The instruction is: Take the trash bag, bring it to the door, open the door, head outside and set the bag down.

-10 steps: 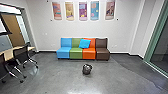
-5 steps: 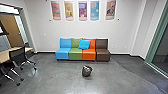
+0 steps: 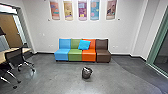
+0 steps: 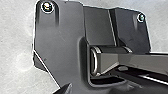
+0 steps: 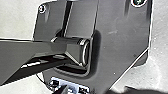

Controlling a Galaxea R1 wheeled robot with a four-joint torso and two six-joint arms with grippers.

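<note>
The dark trash bag [image 3: 86, 73] sits by itself on the grey floor in the head view, a little below the middle and in front of the row of coloured seats. It looks like a small rounded bundle with a paler patch near its top. At the far left, a brown wooden door [image 3: 12, 31] stands beyond a dark-framed opening.
Blue, green, orange and brown seats [image 3: 102, 54] line the far wall, a bright blue cushion [image 3: 84, 44] on them. A table [image 3: 23, 50] and black wheeled chairs [image 3: 17, 58] stand left. A green-framed glass wall [image 3: 157, 42] runs along the right.
The head camera has moved, shifting the whole picture: the bag and seats show slightly lower and larger, and the table and chairs lie further toward the left edge.
</note>
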